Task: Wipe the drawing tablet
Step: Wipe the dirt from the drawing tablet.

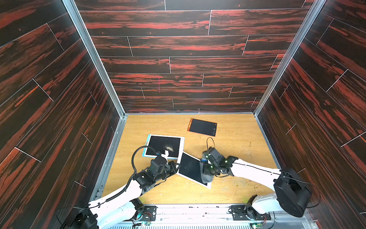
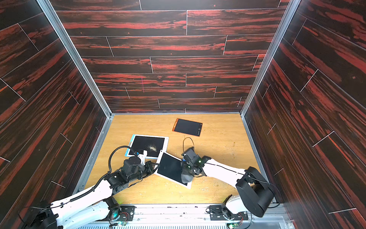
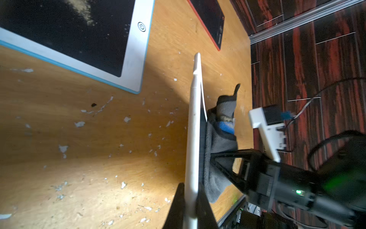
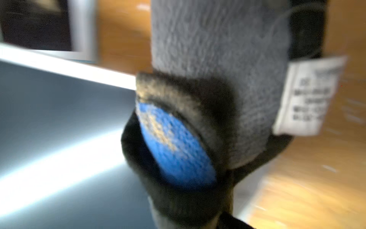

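The drawing tablet (image 1: 189, 168), white-framed with a dark screen, is tilted up off the wooden table in both top views (image 2: 169, 168). My left gripper (image 1: 177, 166) is shut on its left edge; in the left wrist view both jaws (image 3: 191, 208) pinch the tablet's thin white edge (image 3: 193, 138). A grey cloth (image 1: 206, 175) with a blue patch and a white label is pressed against the screen's right part. My right gripper (image 1: 205, 165) is shut on that cloth. The right wrist view is blurred, with the cloth (image 4: 217, 59) over the glossy screen (image 4: 59, 119) and hiding the fingers.
A blue-edged white tablet (image 1: 164, 145) lies just behind the left gripper, with a pale dust pile (image 1: 169, 147) on its screen. An orange-framed tablet (image 1: 202, 127) lies further back. Crumbs speckle the table (image 1: 237, 142). Dark walls enclose three sides.
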